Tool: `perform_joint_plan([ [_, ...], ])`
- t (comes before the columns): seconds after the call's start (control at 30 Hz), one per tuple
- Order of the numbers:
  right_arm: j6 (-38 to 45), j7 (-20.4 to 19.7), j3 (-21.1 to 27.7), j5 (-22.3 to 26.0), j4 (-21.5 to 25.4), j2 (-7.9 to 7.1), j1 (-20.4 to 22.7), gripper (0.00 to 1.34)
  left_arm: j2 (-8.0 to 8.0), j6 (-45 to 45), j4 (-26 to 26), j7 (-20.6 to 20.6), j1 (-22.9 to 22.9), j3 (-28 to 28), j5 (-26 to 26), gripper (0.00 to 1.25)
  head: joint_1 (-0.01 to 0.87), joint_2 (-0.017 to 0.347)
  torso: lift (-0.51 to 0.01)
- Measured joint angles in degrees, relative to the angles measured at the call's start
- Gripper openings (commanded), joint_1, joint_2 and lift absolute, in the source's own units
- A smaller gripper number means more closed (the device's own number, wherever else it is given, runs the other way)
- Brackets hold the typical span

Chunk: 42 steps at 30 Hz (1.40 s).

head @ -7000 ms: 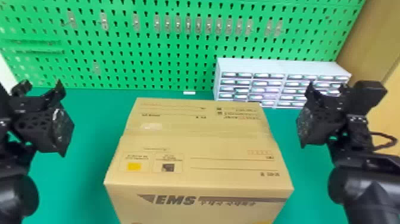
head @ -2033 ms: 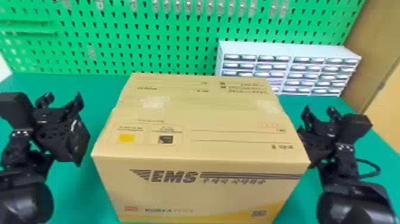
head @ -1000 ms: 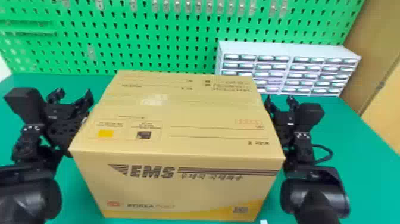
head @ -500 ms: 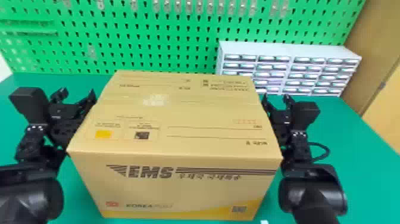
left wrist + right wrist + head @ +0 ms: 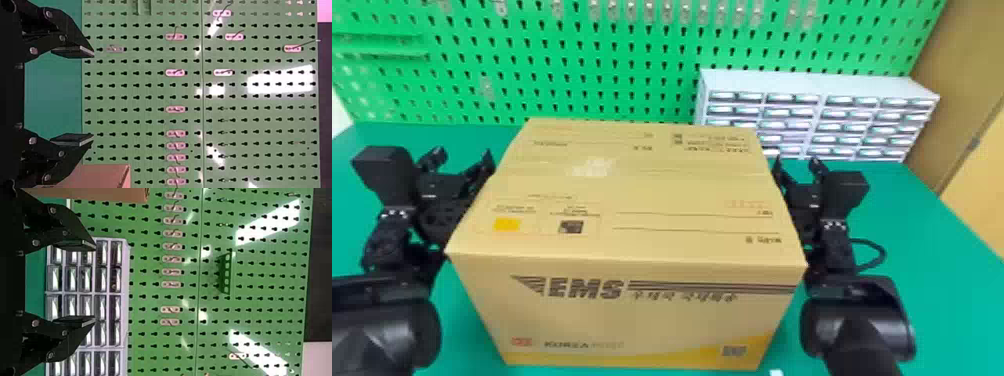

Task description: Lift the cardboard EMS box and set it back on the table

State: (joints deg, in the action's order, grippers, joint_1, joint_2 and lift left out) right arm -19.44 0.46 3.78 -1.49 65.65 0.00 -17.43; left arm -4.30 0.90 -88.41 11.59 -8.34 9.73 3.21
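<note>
Between my two arms stands the cardboard EMS box [image 5: 632,220], its printed front toward me. My left gripper [image 5: 459,162] lies along the box's left side, its inner finger close against the cardboard. On the opposite side my right gripper [image 5: 797,167] has its inner finger beside the box's right wall. In the left wrist view the left gripper [image 5: 92,96] has its fingers wide apart, with a corner of the box [image 5: 105,176] by one finger. The right gripper [image 5: 95,284] is likewise spread in the right wrist view, near the box's edge [image 5: 105,192]. Whether the box's underside touches the table is hidden.
A white drawer cabinet [image 5: 822,115] stands at the back right of the green table [image 5: 942,280], before a green pegboard [image 5: 632,70]. A cable loops out beside the right wrist. A small white piece [image 5: 776,372] lies by the front edge.
Both arms have come inward against the box's sides since two seconds ago, and the box has shifted left. In the last half second hardly anything differs. The head view has also tilted since the earliest frame.
</note>
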Motion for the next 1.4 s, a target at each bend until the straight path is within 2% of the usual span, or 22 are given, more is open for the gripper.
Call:
perform_joint_plan([
  [0.3,-1.5,-3.3,-0.8,-0.6,0.0,0.00,0.5,0.74,0.00,0.1,0.1,0.0,-0.2,0.0,0.2,0.75,0.678,-0.015,-0.092],
  [1.07,-1.3,-3.4,-2.9,2.8,-0.5,-0.13,-0.4,0.74,0.00,0.2,0.0,0.1,-0.5,-0.3,1.1,0.75,0.678,-0.015,-0.092],
  [1.4,6.5,-3.3,-5.0,4.0,6.1,-1.90,-1.0,0.74,0.00,3.7,-3.7,0.0,-1.5,0.8,0.4,0.75,0.678,-0.015,-0.092],
])
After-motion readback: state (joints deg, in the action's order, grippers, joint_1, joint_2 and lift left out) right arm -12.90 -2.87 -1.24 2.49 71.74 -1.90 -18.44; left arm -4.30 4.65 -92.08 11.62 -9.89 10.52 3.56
